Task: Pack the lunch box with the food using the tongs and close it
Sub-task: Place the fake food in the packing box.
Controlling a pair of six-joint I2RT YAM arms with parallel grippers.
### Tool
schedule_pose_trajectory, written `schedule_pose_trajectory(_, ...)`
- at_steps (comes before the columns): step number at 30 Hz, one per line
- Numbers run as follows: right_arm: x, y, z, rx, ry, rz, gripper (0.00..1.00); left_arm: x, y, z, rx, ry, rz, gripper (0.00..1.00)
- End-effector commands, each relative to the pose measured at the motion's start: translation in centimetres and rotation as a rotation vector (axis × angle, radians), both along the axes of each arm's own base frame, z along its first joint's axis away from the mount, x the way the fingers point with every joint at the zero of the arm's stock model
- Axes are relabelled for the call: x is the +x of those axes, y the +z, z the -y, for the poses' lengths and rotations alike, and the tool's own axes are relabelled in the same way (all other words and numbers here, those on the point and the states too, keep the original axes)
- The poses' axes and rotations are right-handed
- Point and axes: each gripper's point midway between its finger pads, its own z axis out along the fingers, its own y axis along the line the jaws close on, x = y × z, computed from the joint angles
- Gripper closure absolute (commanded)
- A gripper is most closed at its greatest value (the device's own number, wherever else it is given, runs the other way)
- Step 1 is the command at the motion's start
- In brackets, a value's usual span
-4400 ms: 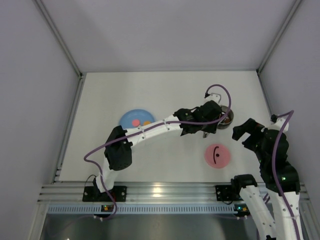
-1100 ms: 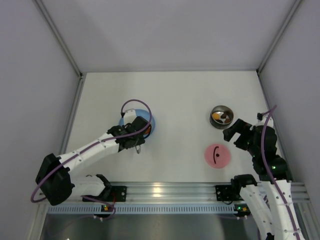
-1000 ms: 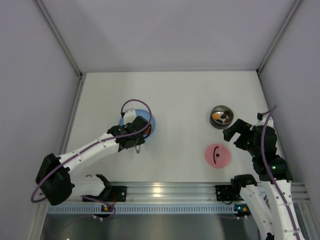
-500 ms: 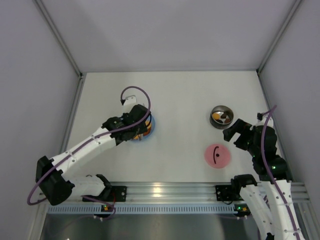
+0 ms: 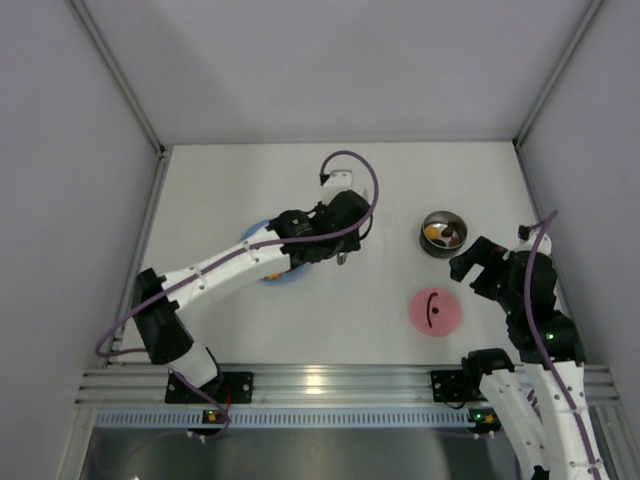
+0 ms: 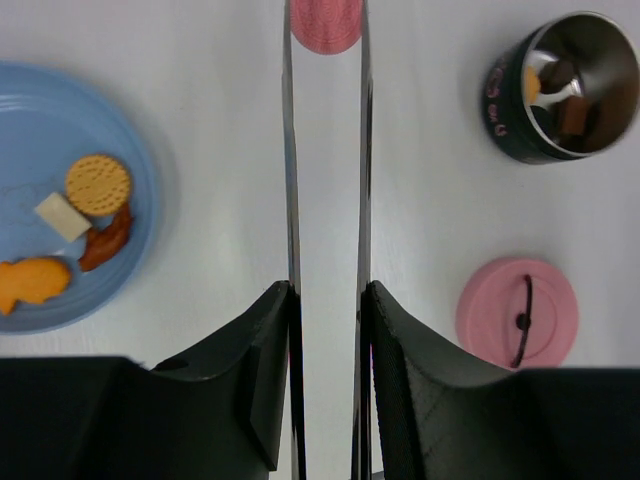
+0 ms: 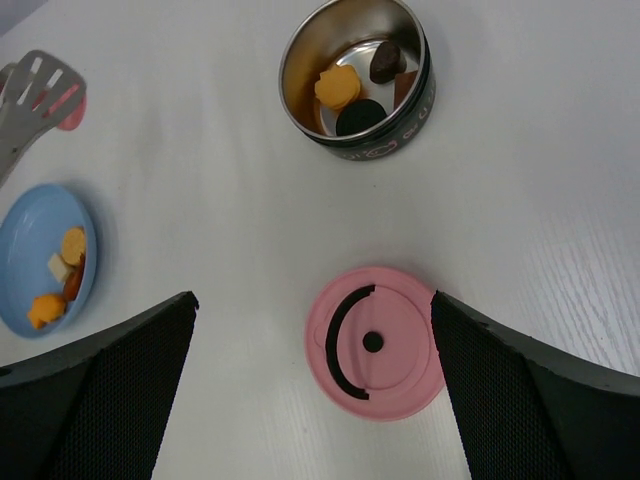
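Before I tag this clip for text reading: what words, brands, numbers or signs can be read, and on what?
Lunch box: pink print on its dark band, too blurred to read.
Lid: a black arc and dot, no words.
No text can be read.

- From above, the left arm [image 5: 240, 265] hides most of the blue plate [image 5: 254, 231].
- The pink piece [image 6: 323, 25] at the tip of the tongs [image 6: 290, 180] is cut by the left wrist view's top edge.
- From above, the food [image 5: 440, 235] in the lunch box [image 5: 424, 238] is too small to tell apart.
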Motion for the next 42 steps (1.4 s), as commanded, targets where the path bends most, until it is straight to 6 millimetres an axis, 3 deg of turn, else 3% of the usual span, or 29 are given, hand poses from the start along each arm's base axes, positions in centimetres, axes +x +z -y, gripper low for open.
schedule_pose_trajectory(1, 0.1, 3.7, 1.0, -0.004, -0.051, 0.099, 0.0, 0.3, 3.1, 5.9, -0.059, -0.099, 0.082, 0.77)
schedule_pose_trajectory(2, -0.1, 3.9, 1.0, -0.004, -0.055, 0.101, 0.01, -0.2, 3.3, 7.5, -0.069, -0.13, 0.088, 0.77)
schedule_pose_trajectory(3, -0.2, 4.0, 1.1, -0.007, -0.057, 0.101, 0.01, -0.1, 2.1, 9.0, -0.056, -0.15, 0.077, 0.77)
schedule_pose_trajectory(4, -0.3, 4.5, 1.3, -0.012, -0.066, 0.111, 0.0, -0.2, 3.2, 10.6, -0.086, -0.179, 0.09, 0.77)
schedule_pose_trajectory(6, -0.6, 4.5, 1.6, -0.028, -0.077, 0.104, 0.01, -0.5, 2.0, 13.2, -0.088, -0.225, 0.084, 0.76)
schedule_pose_trajectory(7, -0.8, 5.0, 1.9, -0.036, -0.09, 0.112, 0.01, -0.6, 2.8, 14.5, -0.115, -0.25, 0.091, 0.76)
schedule_pose_trajectory(9, -1.1, 5.1, 2.2, -0.049, -0.097, 0.108, 0.01, -0.8, 1.1, 16.6, -0.11, -0.284, 0.072, 0.76)
schedule_pose_trajectory(15, -1.6, 5.8, 2.4, -0.053, -0.105, 0.122, 0.0, -1.2, -0.9, 20.4, -0.146, -0.363, 0.063, 0.76)
schedule_pose_trajectory(17, -1.7, 5.9, 2.4, -0.054, -0.105, 0.123, 0.01, -1.1, -1.3, 20.7, -0.145, -0.363, 0.064, 0.76)
schedule_pose_trajectory(21, -1.7, 5.7, 2.3, -0.053, -0.1, 0.118, 0.01, -1.0, -1.8, 20.7, -0.132, -0.367, 0.062, 0.65)
schedule_pose_trajectory(31, -1.6, 5.2, 2.2, -0.048, -0.094, 0.112, 0.01, -1.0, 0.1, 20.3, -0.142, -0.383, 0.105, 0.45)
schedule_pose_trajectory(37, -1.5, 5.1, 2.1, -0.048, -0.091, 0.112, 0.01, -0.9, 1.8, 19.5, -0.153, -0.377, 0.137, 0.46)
schedule_pose_trajectory(42, -1.6, 5.3, 2.2, -0.047, -0.094, 0.118, 0.0, -0.6, 4.2, 17.4, -0.137, -0.342, 0.196, 0.46)
